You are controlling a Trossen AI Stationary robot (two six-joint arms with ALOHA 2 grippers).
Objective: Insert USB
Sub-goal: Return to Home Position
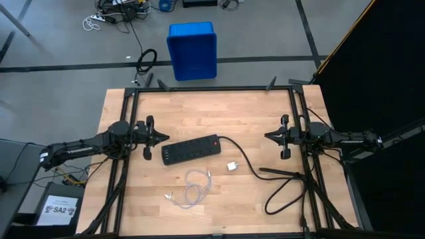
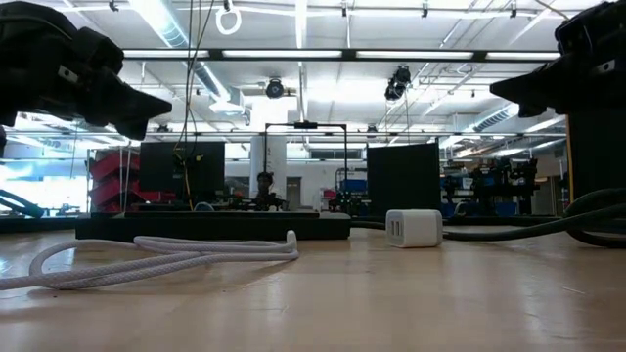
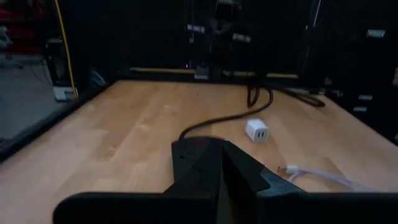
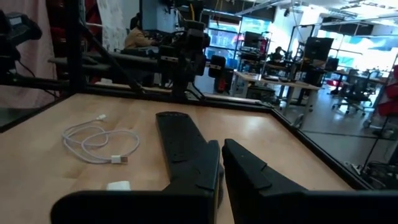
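The USB cable [image 1: 193, 188] is a thin whitish-grey cord lying in loose loops on the wooden table, near the middle of its near half; it also shows in the low view [image 2: 166, 256] and the right wrist view [image 4: 99, 140]. One plug end [image 3: 289, 169] shows in the left wrist view. The black power strip [image 1: 192, 149] lies flat just beyond the cable. My left gripper [image 1: 157, 137] hovers shut above the table at the strip's left end. My right gripper [image 1: 268, 136] hovers shut to the strip's right. Neither touches anything.
A small white cube adapter [image 1: 232, 166] sits right of the cable. The strip's thick black cord [image 1: 285, 182] runs right and loops near the table's right near corner. A blue bin [image 1: 192, 50] stands on the floor beyond the far edge.
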